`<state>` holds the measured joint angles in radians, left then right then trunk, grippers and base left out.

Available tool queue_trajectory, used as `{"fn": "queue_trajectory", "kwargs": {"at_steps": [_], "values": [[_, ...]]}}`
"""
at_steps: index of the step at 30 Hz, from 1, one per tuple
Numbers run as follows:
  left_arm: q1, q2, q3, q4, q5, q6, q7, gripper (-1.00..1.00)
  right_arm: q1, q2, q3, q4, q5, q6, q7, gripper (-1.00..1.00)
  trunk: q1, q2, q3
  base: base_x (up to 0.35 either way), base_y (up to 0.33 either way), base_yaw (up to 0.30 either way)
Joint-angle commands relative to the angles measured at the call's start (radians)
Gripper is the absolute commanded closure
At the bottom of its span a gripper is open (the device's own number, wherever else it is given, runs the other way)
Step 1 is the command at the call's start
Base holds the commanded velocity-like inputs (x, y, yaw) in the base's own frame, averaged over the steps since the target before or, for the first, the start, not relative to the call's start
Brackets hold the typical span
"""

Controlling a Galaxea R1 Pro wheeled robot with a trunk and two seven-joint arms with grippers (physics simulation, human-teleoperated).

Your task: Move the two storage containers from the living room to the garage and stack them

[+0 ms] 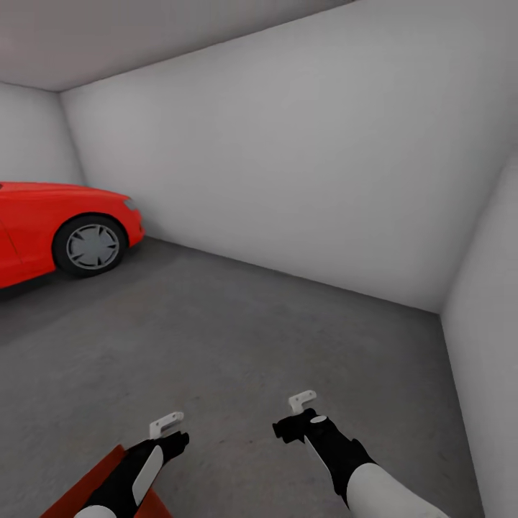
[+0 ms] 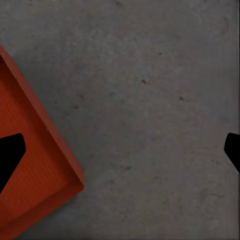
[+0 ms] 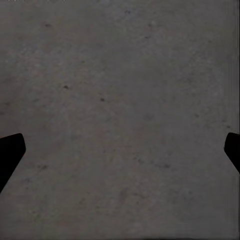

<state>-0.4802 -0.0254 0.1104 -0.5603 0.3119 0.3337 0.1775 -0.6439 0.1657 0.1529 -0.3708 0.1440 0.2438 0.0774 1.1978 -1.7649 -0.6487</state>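
I am in the garage, over the grey concrete floor (image 1: 237,345). One orange-red storage container (image 1: 83,493) lies on the floor at the bottom left of the head view, partly hidden under my left arm. Its corner and ribbed bottom (image 2: 35,165) appear in the left wrist view. My left gripper (image 1: 169,435) (image 2: 122,150) hangs open above that corner, one finger over the bin's inside and the other over bare concrete, holding nothing. My right gripper (image 1: 298,417) (image 3: 122,150) is open too, over bare floor (image 3: 120,100) to the right.
A red car (image 1: 65,223) stands at the left, its front wheel (image 1: 92,246) facing me. White walls (image 1: 302,187) close the room ahead and at the right (image 1: 489,345). Open concrete stretches between me and the far wall.
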Motion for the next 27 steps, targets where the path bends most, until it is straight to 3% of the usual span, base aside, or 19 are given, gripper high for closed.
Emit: {"fn": "queue_trajectory", "kwargs": {"at_steps": [1, 12, 19, 27], "values": [[0.0, -0.001, 0.003, -0.003, 0.011, 0.005, 0.005, -1.0, 0.0, 0.0, 0.001, -0.002, 0.011, 0.006, 0.004, -1.0, 0.0, 0.0, 0.0, 0.0, 0.0, -0.214], [0.0, -0.004, 0.0, -0.002, 0.01, 0.003, 0.005, -1.0, 0.0, 0.0, 0.002, -0.002, 0.011, 0.006, 0.008, -1.0, 0.0, 0.0, 0.013, 0.0, 0.0, -0.214], [0.0, -0.001, 0.002, -0.003, 0.01, 0.002, 0.005, -1.0, 0.001, 0.0, 0.002, 0.003, 0.01, 0.006, 0.066, -1.0, 0.0, 0.0, 0.021, 0.0, 0.0, -0.214], [0.0, 0.0, 0.002, -0.003, 0.01, 0.002, 0.006, -1.0, 0.001, 0.0, 0.002, 0.004, 0.01, 0.006, 0.077, -1.0, 0.0, 0.0, 0.03, 0.0, 0.0, -0.214]]}}
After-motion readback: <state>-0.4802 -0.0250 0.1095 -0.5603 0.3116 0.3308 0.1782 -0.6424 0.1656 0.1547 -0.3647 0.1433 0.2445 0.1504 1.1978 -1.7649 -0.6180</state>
